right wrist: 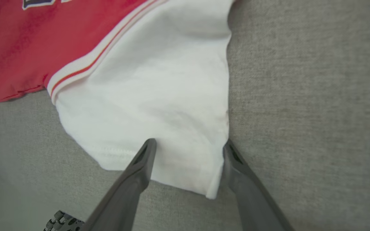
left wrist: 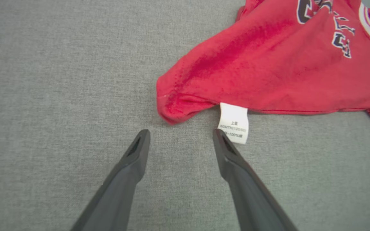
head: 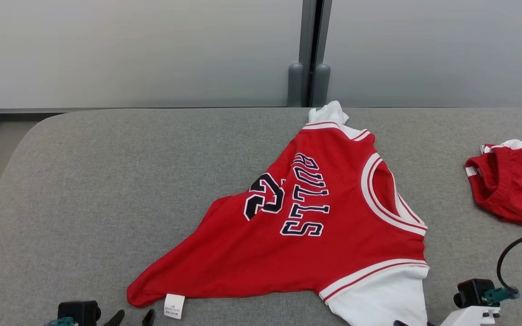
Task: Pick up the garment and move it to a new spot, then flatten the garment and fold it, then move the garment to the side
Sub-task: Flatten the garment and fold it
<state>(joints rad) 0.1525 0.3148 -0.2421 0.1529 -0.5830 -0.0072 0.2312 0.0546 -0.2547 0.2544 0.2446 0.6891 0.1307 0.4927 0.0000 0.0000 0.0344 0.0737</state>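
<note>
The garment [head: 315, 226], a red jersey with black "BULLS" lettering and white sleeves, lies spread but rumpled on the grey padded surface [head: 107, 181]. Its near-left hem corner [left wrist: 172, 109] and small white tag [left wrist: 233, 123] lie just beyond my left gripper [left wrist: 181, 131], which is open and holds nothing. The right finger's tip sits beside the tag. My right gripper [right wrist: 189, 144] is open over the near white sleeve [right wrist: 159, 96], its fingers straddling the sleeve's outer corner. I cannot tell whether they touch the cloth.
A second small red-and-white cloth bundle [head: 512, 185] lies at the right edge of the surface. A black cable [head: 510, 253] loops above my right wrist. Pale wall panels and a grey post [head: 308, 86] stand behind. Bare grey padding stretches to the left.
</note>
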